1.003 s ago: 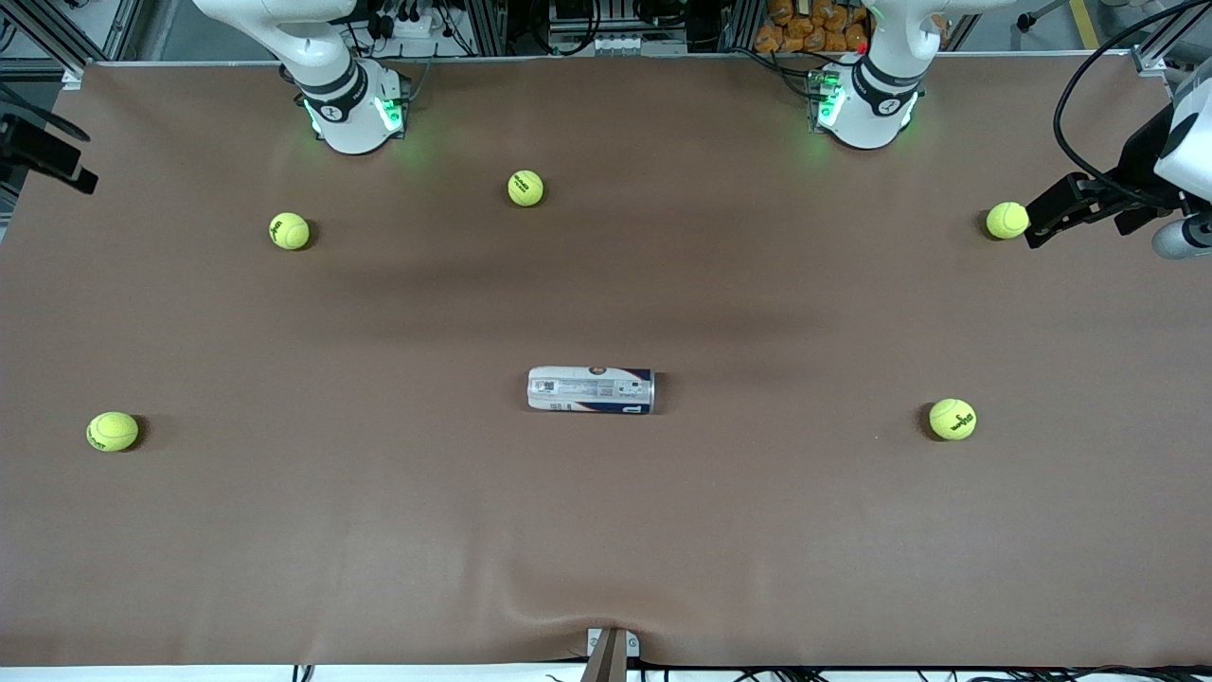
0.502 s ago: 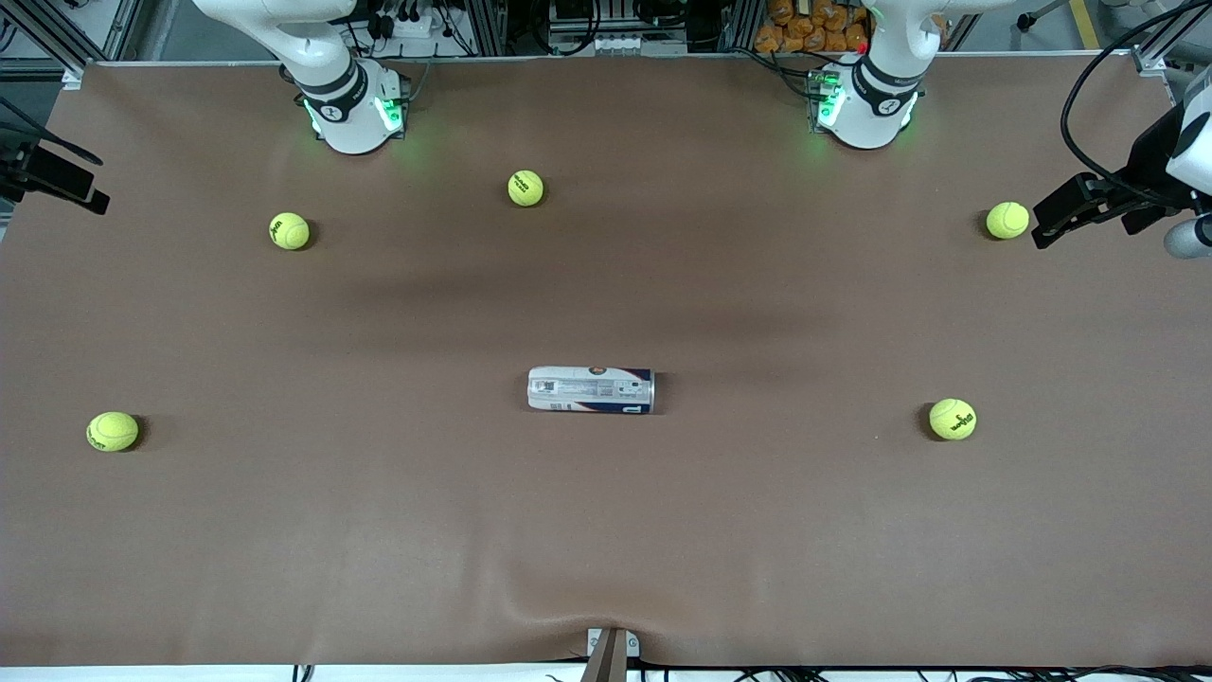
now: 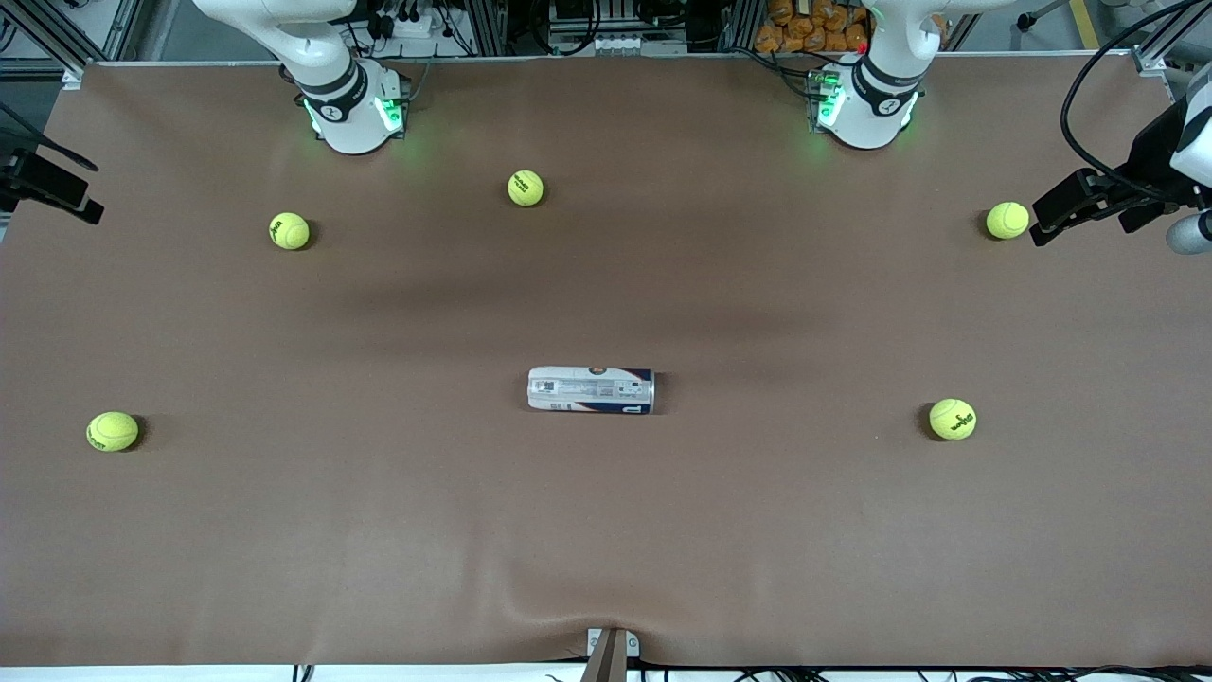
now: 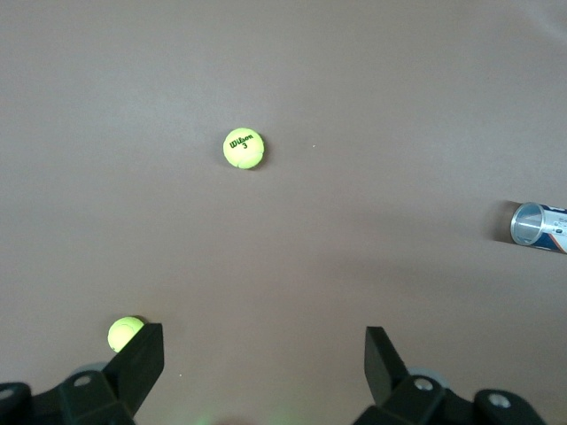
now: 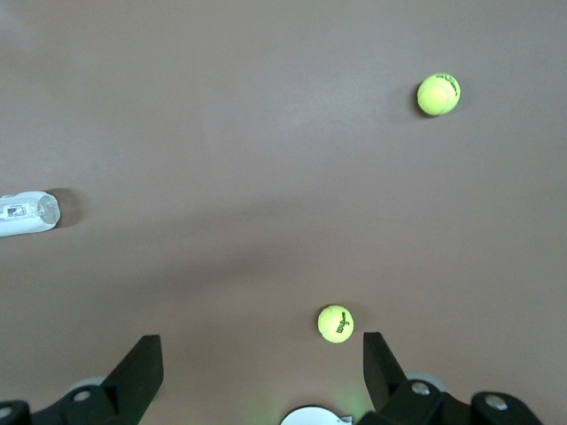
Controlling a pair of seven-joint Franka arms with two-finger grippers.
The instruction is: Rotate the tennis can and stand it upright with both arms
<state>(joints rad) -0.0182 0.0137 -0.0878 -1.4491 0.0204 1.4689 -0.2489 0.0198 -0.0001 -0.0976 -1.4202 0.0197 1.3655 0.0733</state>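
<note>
The tennis can (image 3: 591, 389) lies on its side in the middle of the brown table, its silvery rim toward the left arm's end. It also shows in the left wrist view as the can's rim end (image 4: 536, 225), and in the right wrist view as the can's pale end (image 5: 27, 214). My left gripper (image 3: 1051, 220) hangs open over the left arm's end of the table, with nothing between its fingers (image 4: 142, 354). My right gripper (image 3: 66, 197) hangs open and empty over the right arm's end, fingers (image 5: 381, 359) wide apart. Both grippers are well away from the can.
Several yellow-green tennis balls are scattered around: one ball (image 3: 1007, 220) just beside the left gripper, another ball (image 3: 953, 419) nearer the front camera, a third ball (image 3: 113, 431) toward the right arm's end. The arm bases (image 3: 866, 109) glow green. A mat wrinkle (image 3: 568, 606) runs along the front edge.
The right gripper has shifted slightly at its end of the table. The can and the balls have not moved.
</note>
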